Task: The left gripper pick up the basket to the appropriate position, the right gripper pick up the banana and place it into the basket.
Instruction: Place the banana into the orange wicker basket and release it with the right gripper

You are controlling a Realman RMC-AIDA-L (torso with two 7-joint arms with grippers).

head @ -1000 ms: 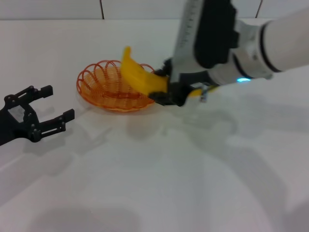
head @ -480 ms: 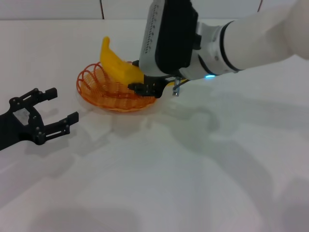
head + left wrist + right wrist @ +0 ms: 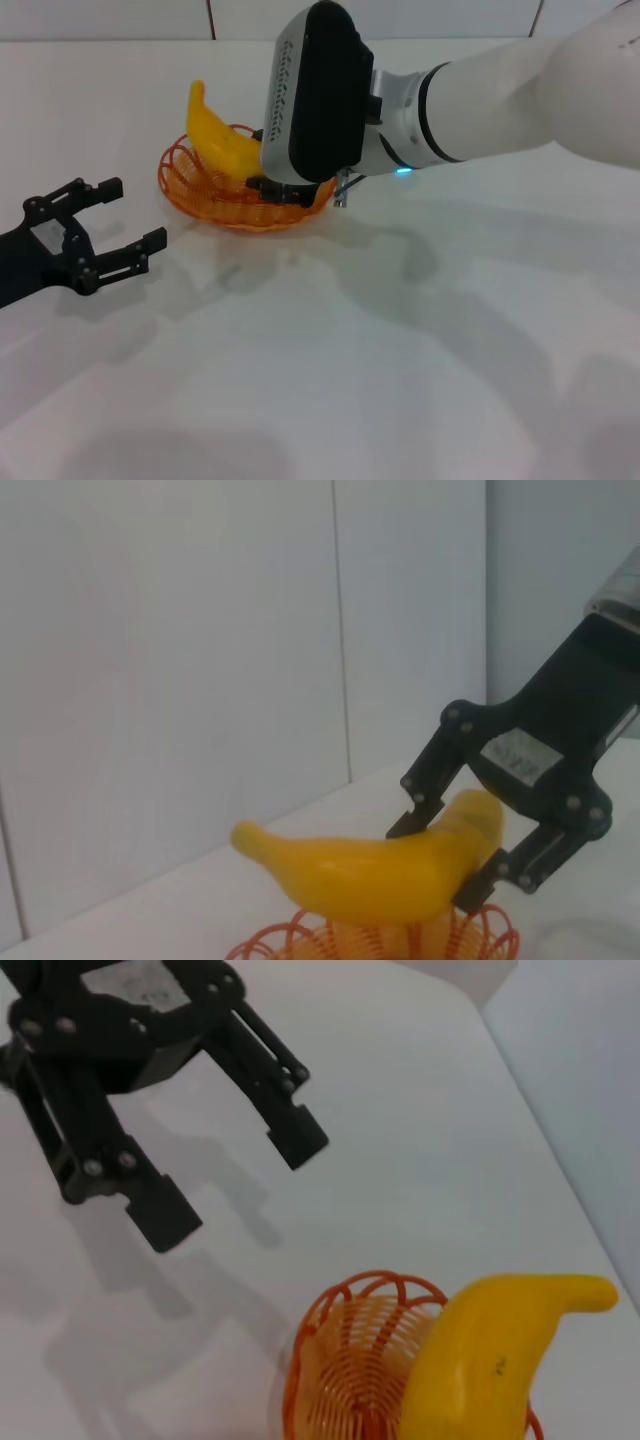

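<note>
The left claw (image 3: pixel 105 228) hovers spread and empty above the white tabletop (image 3: pixel 330 360), near the basket (image 3: pixel 190 190). Over the basket, the right claw (image 3: pixel 268 186) grips the banana (image 3: pixel 220 140) at one end; its free tip rises up and leftward. White wall panels stand behind.

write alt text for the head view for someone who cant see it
The right gripper, reaching in from the right on a white arm, holds a yellow banana over an orange wire basket on a white table. The left gripper sits open at the left edge, apart from the basket.
</note>
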